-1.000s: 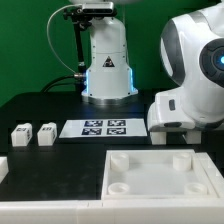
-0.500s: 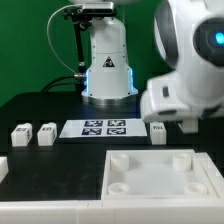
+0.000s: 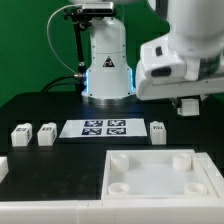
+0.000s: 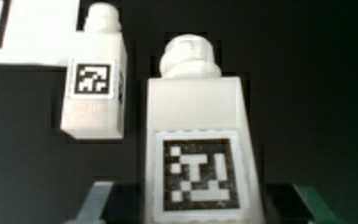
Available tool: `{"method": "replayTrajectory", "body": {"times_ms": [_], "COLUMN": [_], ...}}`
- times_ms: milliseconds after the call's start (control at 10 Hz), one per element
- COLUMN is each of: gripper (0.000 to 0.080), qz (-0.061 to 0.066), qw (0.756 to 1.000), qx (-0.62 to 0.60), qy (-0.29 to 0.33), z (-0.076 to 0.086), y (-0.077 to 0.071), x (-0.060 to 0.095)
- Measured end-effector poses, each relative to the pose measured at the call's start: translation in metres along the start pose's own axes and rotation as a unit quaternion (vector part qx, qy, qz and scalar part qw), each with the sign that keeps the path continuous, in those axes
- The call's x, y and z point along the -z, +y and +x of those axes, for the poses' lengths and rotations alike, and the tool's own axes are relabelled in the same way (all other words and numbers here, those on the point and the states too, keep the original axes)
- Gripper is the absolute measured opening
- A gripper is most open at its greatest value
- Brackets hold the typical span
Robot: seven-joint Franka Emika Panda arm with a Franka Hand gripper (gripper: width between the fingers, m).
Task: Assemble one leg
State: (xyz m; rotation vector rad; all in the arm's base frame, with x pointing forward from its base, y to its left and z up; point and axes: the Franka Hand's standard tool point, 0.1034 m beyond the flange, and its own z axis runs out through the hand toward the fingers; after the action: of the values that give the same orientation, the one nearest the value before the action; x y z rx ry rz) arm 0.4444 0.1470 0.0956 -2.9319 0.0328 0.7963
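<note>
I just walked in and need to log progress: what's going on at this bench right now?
A single Panda arm is working on a furniture kit. Its gripper hangs above the table at the exterior view's right. The wrist view shows a white leg between its fingers, seemingly gripped. A second leg lies beside the marker board. A third leg and a fourth leg lie at the exterior view's left. The white tabletop lies in front, its visible corner sockets empty, so no leg is fitted yet.
</note>
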Motion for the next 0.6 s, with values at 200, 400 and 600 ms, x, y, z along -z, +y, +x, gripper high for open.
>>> {"method": "replayTrajectory", "body": {"times_ms": [200, 400, 600], "gripper": [0.0291, 0.0291, 0.0291], "qz": [0.004, 0.0, -0.018], "qw": [0.993, 0.98, 0.949], "qx": [0.041, 0.045, 0.06], "qy": [0.114, 0.196, 0.31], "z": [0.019, 0.048, 0.064], "y": [0.013, 0.023, 0.002], "x": [0.036, 0.104, 0.134]}}
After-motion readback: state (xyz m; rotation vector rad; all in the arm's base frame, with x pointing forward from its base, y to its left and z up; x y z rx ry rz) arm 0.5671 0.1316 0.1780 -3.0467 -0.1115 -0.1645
